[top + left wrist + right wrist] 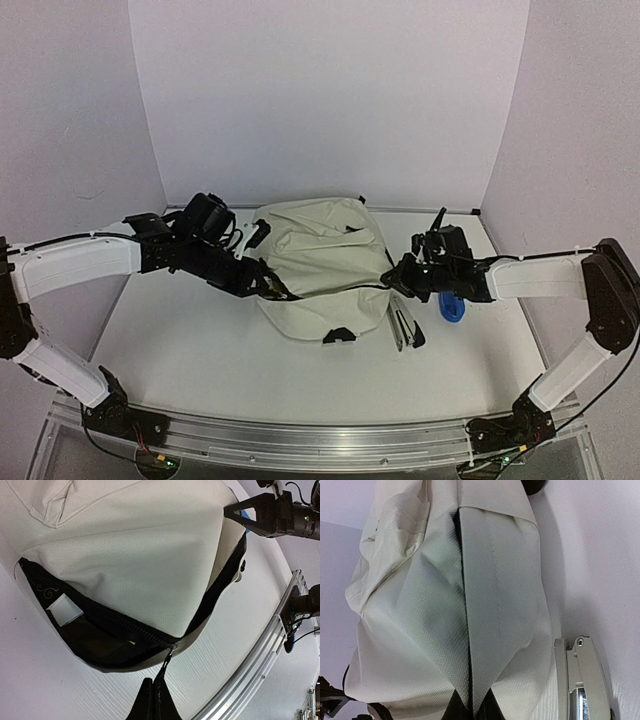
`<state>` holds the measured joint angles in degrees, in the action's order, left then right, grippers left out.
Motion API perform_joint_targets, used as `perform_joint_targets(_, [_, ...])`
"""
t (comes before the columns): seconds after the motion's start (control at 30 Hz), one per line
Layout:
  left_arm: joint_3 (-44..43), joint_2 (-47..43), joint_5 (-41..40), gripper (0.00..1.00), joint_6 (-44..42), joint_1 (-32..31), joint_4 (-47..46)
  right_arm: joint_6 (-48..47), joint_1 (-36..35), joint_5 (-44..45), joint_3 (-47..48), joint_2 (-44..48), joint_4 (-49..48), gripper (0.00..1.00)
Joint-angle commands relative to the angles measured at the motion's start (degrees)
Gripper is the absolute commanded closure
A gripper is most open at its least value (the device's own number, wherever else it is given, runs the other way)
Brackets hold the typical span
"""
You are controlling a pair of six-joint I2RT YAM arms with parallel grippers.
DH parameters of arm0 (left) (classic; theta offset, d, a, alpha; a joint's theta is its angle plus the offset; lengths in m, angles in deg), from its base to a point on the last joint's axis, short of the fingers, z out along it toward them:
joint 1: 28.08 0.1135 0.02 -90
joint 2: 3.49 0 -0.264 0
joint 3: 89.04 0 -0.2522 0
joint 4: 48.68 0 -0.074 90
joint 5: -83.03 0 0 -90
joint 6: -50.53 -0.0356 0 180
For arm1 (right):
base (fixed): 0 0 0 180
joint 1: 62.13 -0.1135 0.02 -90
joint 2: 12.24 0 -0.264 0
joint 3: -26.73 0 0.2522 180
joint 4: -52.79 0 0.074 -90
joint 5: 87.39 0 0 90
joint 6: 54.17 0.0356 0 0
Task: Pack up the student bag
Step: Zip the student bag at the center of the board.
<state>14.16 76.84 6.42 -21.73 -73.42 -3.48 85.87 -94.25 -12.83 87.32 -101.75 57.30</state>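
Note:
The student bag point(320, 265), a cream fabric backpack with black zippers and straps, lies in the middle of the table. My left gripper point(262, 283) is at its left edge, shut on the black zipper pull point(167, 666). The zipper point(125, 630) stands partly open, showing the dark lining and a white label point(64, 611). My right gripper point(398, 277) is at the bag's right edge, just starting to open on a fold of its cream fabric point(477, 700). The bag also fills the right wrist view point(445, 605).
A silver stapler point(403, 328) lies on the table just right of the bag and shows in the right wrist view point(582, 680). A blue object point(452, 306) sits beneath my right arm. White walls enclose the table; an aluminium rail point(320, 440) runs along the near edge.

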Motion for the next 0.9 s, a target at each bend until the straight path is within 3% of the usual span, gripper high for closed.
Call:
perform_joint_targets(0.0, [-1.32, -2.75, 3.43, 1.0, -0.58, 1.05, 1.07, -11.37, 2.47, -0.36, 1.97, 4.2, 0.47, 0.8])
perform_joint_targets(0.03, [-1.8, -1.85, 4.88, 1.0, -0.32, 1.05, 1.03, -14.17, 2.03, -2.46, 3.02, 5.98, 0.53, 0.63])
perform_joint_targets(0.1, [-2.54, -0.9, 7.03, 1.0, 0.0, 1.05, 0.59, -19.95, 0.63, -4.13, 5.01, 8.89, 2.2, 0.42])
perform_joint_targets(0.27, [-3.43, -0.27, 10.32, 1.0, 0.19, 1.06, -0.44, -33.57, -9.14, 1.09, 10.76, 12.38, 8.84, 0.21])
perform_joint_targets(0.37, [-3.35, -0.62, 10.05, 1.0, 0.19, 1.07, -0.16, -38.63, -14.31, 5.14, 14.39, 10.71, 11.7, 0.22])
perform_joint_targets(0.57, [-2.31, -1.45, 10.1, 1.0, 0.55, 1.05, -0.21, -47.6, -24.35, 12.99, 21.16, 3.23, 14.93, 0.33])
perform_joint_targets(0.7, [-2.35, -1.4, 9.87, 1.0, 0.63, 1.12, -0.07, -55.93, -32.19, 23.02, 25.38, -4.32, 16.91, 0.43])
perform_joint_targets(0.87, [-2.21, -1.82, 9.35, 1.0, 0.72, 1.19, 0.0, -59.71, -35.51, 28.5, 27.18, -8.53, 18.03, 0.48])
